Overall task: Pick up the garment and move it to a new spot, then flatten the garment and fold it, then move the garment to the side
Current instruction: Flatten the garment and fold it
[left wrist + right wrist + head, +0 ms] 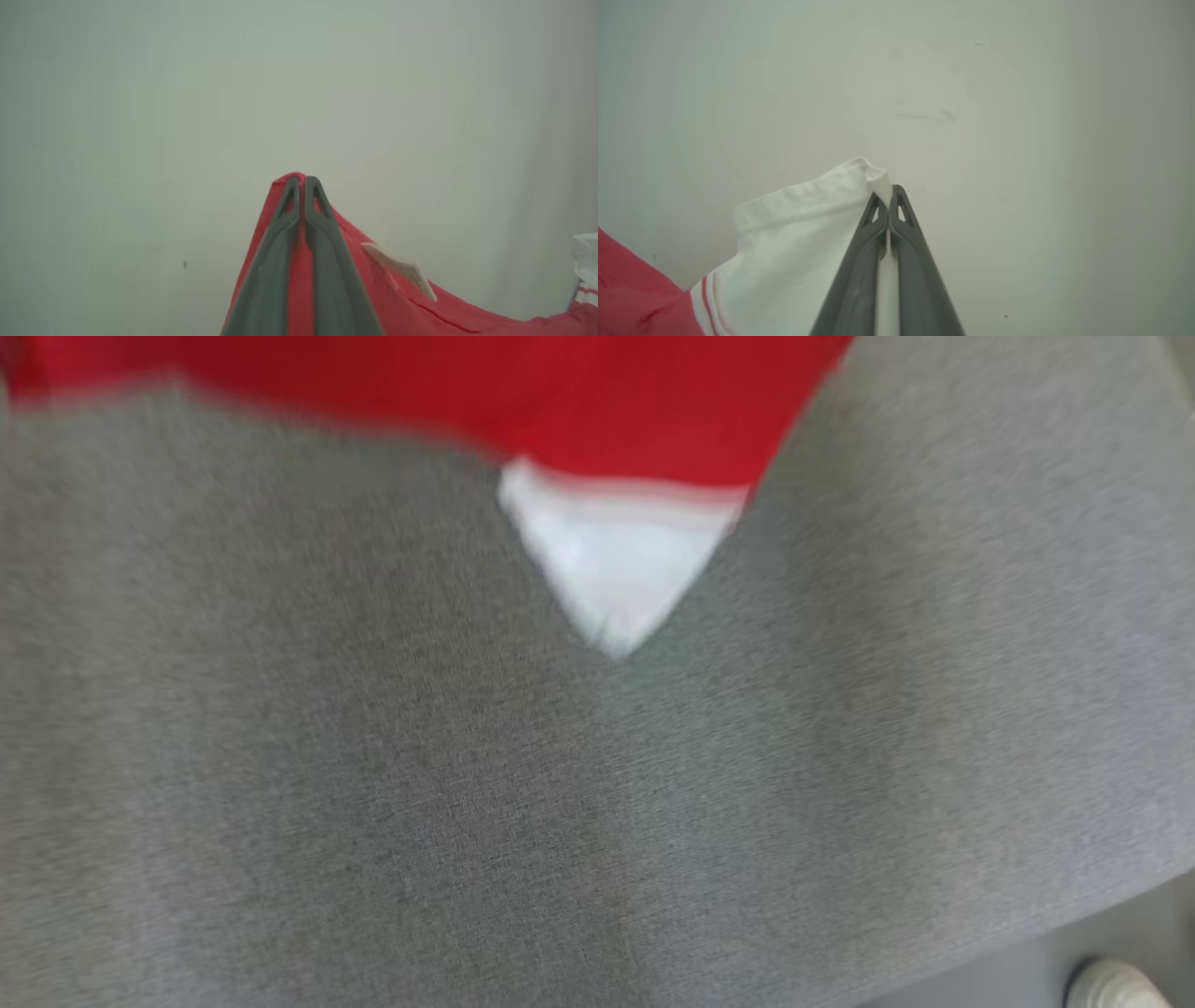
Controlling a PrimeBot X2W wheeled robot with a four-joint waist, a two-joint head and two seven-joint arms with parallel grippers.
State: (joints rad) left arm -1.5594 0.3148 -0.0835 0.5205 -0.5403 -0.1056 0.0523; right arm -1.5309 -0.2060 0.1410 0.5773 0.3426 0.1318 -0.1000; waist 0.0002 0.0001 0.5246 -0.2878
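The garment [579, 420] is red with a white sleeve [616, 560]. In the blurred head view it hangs down from the top edge over a grey cloth surface [373, 784], the white sleeve drooping to a point. In the left wrist view my left gripper [302, 179] is shut on a red edge of the garment [397, 298], held up against a pale wall. In the right wrist view my right gripper [889, 191] is shut on the white sleeve [798, 238], with red cloth [635, 294] at the lower left.
The grey cloth surface ends at the lower right of the head view, where a strip of floor and a white shoe [1111, 985] show. A pale plain wall [187, 93] stands behind both grippers.
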